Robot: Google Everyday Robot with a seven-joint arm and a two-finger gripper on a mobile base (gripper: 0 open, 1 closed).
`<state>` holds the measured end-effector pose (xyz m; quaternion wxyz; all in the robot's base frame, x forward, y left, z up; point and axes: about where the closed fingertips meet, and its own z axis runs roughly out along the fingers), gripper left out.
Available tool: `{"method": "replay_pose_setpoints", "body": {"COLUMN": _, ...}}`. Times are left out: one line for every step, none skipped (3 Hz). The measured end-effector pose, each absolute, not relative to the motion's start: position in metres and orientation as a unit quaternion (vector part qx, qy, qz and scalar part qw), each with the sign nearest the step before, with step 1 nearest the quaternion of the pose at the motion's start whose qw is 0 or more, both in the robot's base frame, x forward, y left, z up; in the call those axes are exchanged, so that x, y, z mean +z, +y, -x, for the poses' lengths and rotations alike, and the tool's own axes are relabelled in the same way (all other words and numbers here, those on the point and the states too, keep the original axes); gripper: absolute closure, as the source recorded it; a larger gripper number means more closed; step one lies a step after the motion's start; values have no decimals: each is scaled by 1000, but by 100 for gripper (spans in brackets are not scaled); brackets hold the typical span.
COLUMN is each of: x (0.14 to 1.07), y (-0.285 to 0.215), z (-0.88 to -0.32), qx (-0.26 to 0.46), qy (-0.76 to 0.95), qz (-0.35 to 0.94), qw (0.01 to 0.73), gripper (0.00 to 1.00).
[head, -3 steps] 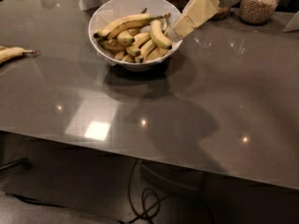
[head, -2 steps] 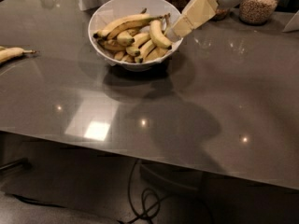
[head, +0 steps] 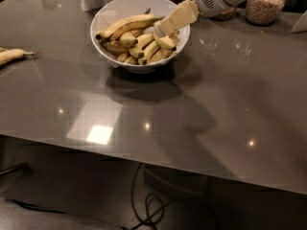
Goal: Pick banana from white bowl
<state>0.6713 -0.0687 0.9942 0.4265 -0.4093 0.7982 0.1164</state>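
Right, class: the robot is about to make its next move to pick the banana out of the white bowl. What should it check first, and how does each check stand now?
1. Gripper is over the right side of the white bowl: ok.
2. Gripper tip is at the banana, the plump curved one at the right of the pile: ok.
3. Secure hold on the banana: cannot tell.
4. Banana lifted out of the white bowl: not ok; it lies in the pile.
5. White bowl stands upright on the table: ok.
6. Lone banana at the table's left is far from the gripper: ok.
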Motion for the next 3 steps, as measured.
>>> {"method": "replay_pose_setpoints", "body": {"x": 993, "y": -61, "z": -698, "qx": 104, "qy": 799, "qz": 383, "qw": 452, "gripper": 0}}
{"method": "replay_pose_setpoints", "body": {"x": 985, "y": -55, "z": -714, "qx": 98, "qy": 803, "qz": 366, "qw": 461, "gripper": 19}}
{"method": "replay_pose_setpoints", "body": {"x": 981, "y": -52, "z": -722, "qx": 94, "qy": 805, "qz": 357, "qw": 464, "gripper": 26}}
